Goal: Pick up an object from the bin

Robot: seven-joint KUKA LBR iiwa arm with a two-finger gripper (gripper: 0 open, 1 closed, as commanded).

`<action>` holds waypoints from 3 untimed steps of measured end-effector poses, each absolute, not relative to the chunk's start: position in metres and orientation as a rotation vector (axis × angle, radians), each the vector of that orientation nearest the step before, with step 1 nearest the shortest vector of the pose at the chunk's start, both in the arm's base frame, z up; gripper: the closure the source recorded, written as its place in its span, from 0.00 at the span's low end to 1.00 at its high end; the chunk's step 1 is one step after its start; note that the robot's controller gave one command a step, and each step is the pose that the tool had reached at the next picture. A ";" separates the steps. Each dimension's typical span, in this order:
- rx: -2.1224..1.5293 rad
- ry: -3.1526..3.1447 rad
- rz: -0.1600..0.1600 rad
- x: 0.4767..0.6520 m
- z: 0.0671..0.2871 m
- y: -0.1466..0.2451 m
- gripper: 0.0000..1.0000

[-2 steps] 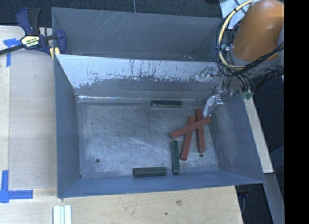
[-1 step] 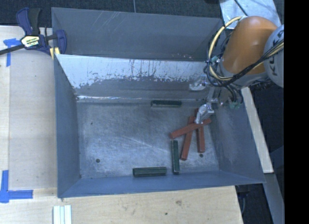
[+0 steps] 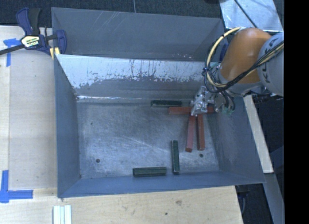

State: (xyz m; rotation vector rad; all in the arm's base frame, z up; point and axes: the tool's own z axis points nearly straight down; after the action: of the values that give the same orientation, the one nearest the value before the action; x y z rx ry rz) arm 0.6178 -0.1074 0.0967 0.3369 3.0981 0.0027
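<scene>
Three green sticks (image 3: 149, 172); three red sticks (image 3: 191, 133); gripper (image 3: 200, 105) over the red, grip indiscernible.

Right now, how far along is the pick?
Done: the approach, by the look of it; the gripper sits low at the bin's back right, over where the red sticks meet. In hand: nothing visibly lifted; whether it has a grip I cannot tell. Left: the grasp and the lift. The green sticks lie flat on the bin floor.

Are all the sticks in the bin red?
No, a dark green stick lies low in the view, apart from the red sticks.
</scene>
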 end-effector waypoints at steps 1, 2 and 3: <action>0.336 3.096 0.004 0.618 0.096 -0.107 1.00; 0.344 3.113 0.001 0.617 0.116 -0.108 1.00; 0.360 3.117 0.000 0.627 0.182 -0.122 0.00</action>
State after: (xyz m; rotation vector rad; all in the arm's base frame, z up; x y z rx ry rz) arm 0.6267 -0.1220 0.1824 0.3597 3.1166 -0.0003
